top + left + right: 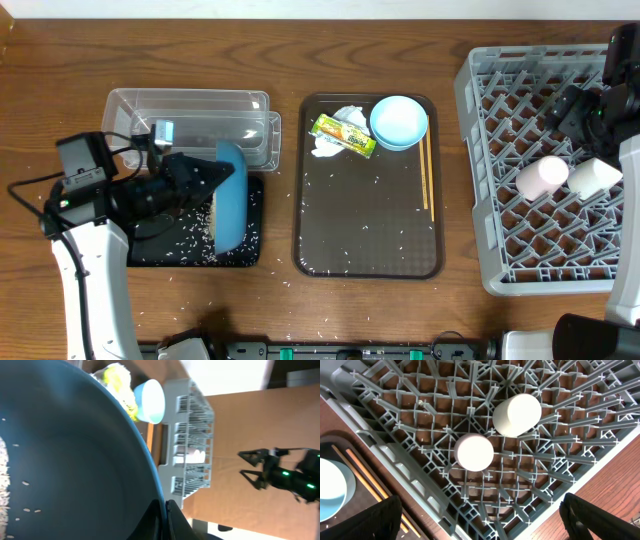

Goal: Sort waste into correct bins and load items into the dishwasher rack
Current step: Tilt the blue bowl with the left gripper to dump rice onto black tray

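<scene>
Left claw [164,510] clamps the rim of the large dark-blue bowl [229,195], tipped over the shallow black tray [255,250]; right claw [481,515] gapes empty above the grey plastic rack [472,150]; print on the green-and-yellow wrapper [343,135] is unreadable.

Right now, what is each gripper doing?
Left gripper: shut on the dark-blue bowl.
Right gripper: open, empty, above the rack.

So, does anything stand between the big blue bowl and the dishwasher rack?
Only the brown tray lies between them, carrying the small bowl, wrapper and chopsticks, all low. Above it nothing visible blocks the big blue bowl from the rack.
</scene>
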Robot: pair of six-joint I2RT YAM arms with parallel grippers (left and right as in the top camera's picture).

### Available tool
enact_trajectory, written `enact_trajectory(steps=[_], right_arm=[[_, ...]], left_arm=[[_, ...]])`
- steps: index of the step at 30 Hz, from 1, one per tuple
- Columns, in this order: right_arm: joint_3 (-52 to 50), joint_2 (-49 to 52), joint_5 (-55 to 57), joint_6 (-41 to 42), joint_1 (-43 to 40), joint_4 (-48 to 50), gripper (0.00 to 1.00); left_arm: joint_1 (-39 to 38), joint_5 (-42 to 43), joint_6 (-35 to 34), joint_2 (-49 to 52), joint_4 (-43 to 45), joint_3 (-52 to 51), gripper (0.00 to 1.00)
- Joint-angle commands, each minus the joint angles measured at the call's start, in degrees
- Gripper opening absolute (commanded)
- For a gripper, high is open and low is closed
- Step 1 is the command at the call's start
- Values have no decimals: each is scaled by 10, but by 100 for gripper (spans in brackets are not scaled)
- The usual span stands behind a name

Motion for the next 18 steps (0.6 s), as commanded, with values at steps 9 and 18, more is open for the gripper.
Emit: enact_trajectory(steps=[9, 18], right_arm=[[4, 0, 3, 0, -3, 0, 99], [4, 0, 3, 0, -3, 0, 99]], left_arm=[[92, 130, 41, -9, 13, -74, 6], [173, 211, 60, -6, 17, -88, 6]])
